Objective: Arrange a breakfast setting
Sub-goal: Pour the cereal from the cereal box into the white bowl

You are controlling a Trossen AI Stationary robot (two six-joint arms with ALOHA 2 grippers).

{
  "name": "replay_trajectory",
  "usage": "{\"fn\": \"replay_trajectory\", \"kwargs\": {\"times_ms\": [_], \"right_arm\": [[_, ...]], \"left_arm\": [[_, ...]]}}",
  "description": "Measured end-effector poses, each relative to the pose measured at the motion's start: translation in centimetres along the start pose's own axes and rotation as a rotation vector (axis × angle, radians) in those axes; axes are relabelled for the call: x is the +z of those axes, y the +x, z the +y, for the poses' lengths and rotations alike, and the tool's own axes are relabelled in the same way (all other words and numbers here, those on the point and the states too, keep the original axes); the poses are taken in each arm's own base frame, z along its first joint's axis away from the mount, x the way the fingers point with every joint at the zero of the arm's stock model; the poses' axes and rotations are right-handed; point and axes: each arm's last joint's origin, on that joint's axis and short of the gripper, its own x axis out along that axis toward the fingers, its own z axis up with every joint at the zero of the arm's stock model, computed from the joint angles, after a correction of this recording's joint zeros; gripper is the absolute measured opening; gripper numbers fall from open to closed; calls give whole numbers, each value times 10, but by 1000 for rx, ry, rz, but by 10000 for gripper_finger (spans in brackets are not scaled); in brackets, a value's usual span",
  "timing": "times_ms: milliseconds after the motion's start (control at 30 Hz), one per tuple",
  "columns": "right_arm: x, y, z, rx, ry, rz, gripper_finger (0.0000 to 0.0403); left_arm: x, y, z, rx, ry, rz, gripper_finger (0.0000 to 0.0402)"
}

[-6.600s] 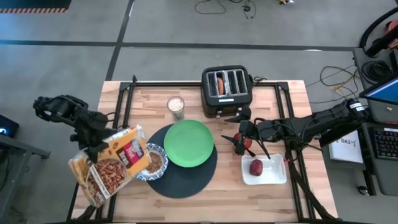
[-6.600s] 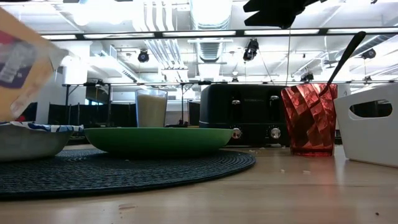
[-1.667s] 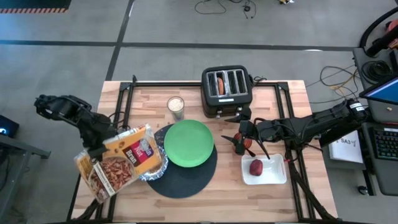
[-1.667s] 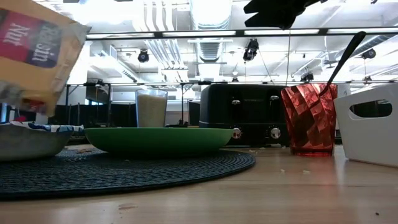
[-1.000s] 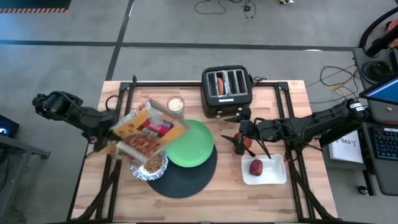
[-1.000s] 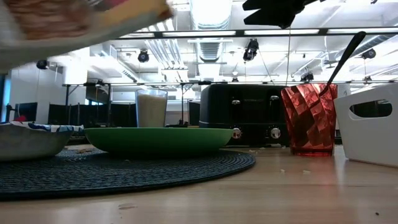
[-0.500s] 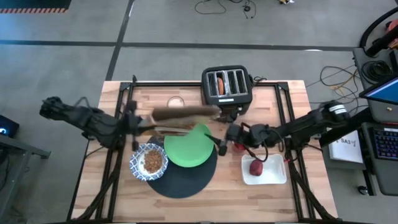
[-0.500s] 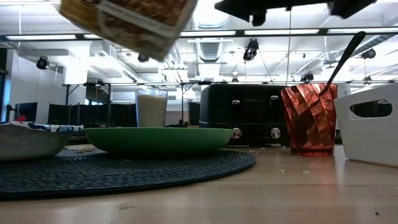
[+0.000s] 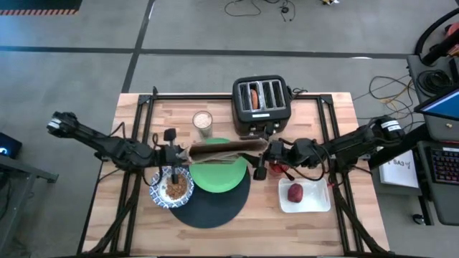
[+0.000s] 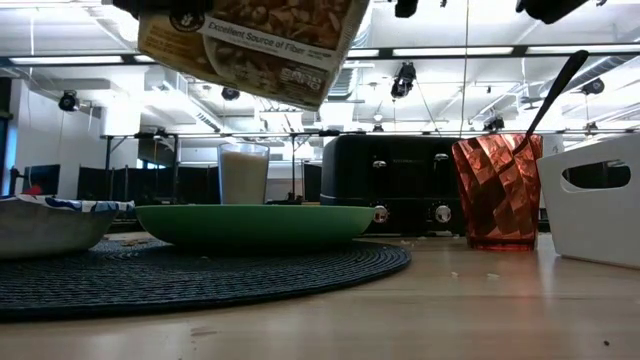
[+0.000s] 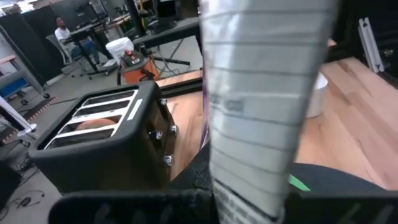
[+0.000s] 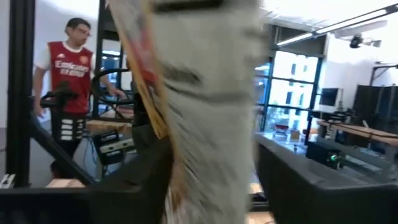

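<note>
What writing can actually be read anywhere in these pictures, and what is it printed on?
"Excellent Source of Fiber": on the cereal box held up over the table, low view.
"Emirates", roughly: on the red shirt of a person in the room behind.
The box's other print, close up in both wrist views, is too blurred to read.
"SA3", roughly: on the white box beside the laptop, high view.
Nothing else bears readable text.

Cereal box (image 9: 222,148) above green plate (image 9: 219,176)

Grey floor (image 9: 193,29); ceiling strip lights (image 10: 420,52); windows (image 12: 292,87).
</note>
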Motion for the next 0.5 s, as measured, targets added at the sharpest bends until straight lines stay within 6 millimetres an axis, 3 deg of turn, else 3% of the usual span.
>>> {"fn": "replay_trajectory", "kwargs": {"times_ms": [200, 333, 500], "right_arm": [[3, -2, 0, 20, -13, 11, 30], [3, -2, -1, 21, -17, 21, 11], [1, -4, -1, 32, -30, 72, 8]], "left_arm": [[5, 12, -6, 3, 7, 25, 0], [8, 18, -8, 6, -27, 42, 10], [11, 20, -4, 23, -81, 33, 61]]}}
